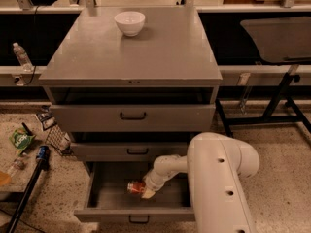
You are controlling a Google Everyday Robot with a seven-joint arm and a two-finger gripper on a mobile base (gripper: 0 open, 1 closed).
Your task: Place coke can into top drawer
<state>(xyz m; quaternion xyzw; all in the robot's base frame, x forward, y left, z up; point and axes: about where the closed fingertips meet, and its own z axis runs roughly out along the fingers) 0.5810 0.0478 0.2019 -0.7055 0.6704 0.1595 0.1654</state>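
The bottom drawer (pixel 107 198), the lowest grey tier with a small black handle, is pulled open. The coke can (pixel 136 188), red with a silver end, lies on its side inside the drawer near its middle. My gripper (pixel 146 190) reaches down into the drawer from the right and is at the can's right end, apparently touching it. The white arm (pixel 214 178) covers the drawer's right part.
A white bowl (pixel 129 23) stands on the cabinet top (pixel 160 52). Two grey drawers (pixel 133 116) above are nearly closed. A water bottle (pixel 21 56), a wire basket (pixel 57 135), a green bag (pixel 20 140) and a black pole (pixel 26 188) are at left. A table frame (pixel 272 106) stands right.
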